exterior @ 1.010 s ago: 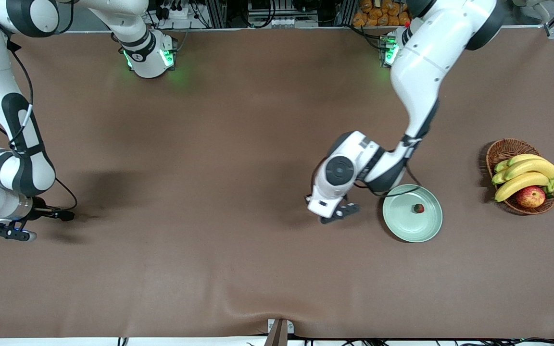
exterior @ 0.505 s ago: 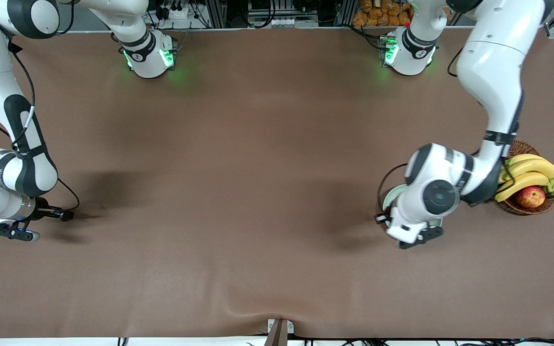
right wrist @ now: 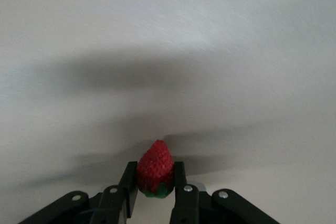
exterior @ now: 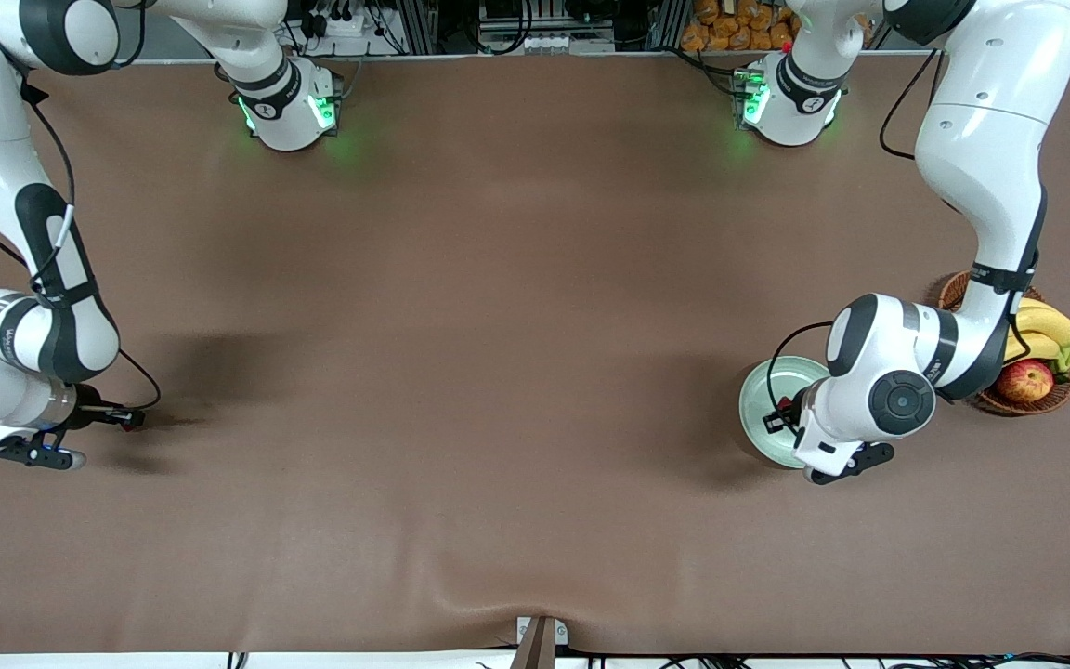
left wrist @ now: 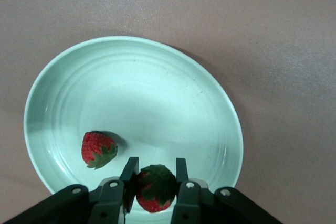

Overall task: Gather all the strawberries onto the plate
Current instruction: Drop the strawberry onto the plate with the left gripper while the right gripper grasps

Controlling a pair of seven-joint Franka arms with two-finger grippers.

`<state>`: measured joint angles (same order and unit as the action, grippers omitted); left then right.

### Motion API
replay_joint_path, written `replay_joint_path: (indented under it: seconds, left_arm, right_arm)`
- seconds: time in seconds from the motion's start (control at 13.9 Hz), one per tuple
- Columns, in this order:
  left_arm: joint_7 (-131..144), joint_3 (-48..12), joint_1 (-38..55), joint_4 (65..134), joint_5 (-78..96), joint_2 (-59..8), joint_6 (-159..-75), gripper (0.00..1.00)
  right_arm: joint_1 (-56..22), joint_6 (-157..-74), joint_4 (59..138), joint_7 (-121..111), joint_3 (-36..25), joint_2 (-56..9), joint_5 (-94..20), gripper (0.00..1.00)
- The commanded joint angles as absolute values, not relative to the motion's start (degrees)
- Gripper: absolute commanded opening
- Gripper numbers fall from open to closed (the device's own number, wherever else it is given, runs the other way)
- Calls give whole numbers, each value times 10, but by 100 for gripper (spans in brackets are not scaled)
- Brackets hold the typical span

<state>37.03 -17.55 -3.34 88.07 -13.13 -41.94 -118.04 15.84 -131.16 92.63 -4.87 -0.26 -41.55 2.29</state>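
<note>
The pale mint-green plate (exterior: 760, 401) lies toward the left arm's end of the table. My left gripper (exterior: 780, 417) hangs over the plate's rim (left wrist: 147, 90), shut on a strawberry (left wrist: 155, 188) with its green cap showing between the fingers. My left gripper (left wrist: 156, 167) holds that berry just above the plate. A second strawberry (left wrist: 97, 149) lies in the plate; the arm hides it in the front view. My right gripper (exterior: 131, 419) is low over the table at the right arm's end, shut on a third strawberry (right wrist: 155, 169), as the right wrist view (right wrist: 154, 167) shows.
A brown wicker basket (exterior: 967, 290) with bananas (exterior: 1046, 325) and a red-yellow apple (exterior: 1025, 379) stands beside the plate, at the left arm's end of the table. The left arm's elbow covers part of it. Brown cloth covers the table (exterior: 498, 372).
My left arm has swung from the table beside the plate to over the plate, carrying its strawberry. My right arm has barely moved.
</note>
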Motion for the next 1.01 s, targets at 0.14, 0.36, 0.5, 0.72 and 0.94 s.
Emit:
replay_joint_path:
  seconds: [0.14,0.36,0.5,0.72,0.94]
  left_arm:
    - [352,-178,-49,875,-146,-417,-1187,100]
    - [352,-178,-53,873,-146,-391,-1187,100]
    - [352,-178,-53,873,-144,-356,-1180,100]
    - [348,-185,-52,873,-138,-308,-1150,100]
    - [350,-202,-47,874,-137,-285,-1130,100]
  right_arm:
    - [102,-1288,931,-59,-2,-354,27,0]
    - [58,-1257,929,-60,-1,-326,25,0]
    - [27,-1241,925,-60,3,-316,22,0]
    - [11,-1241,925,-58,51,-316,16,0]
    - [4,-1241,910,-54,98,-319,7,0]
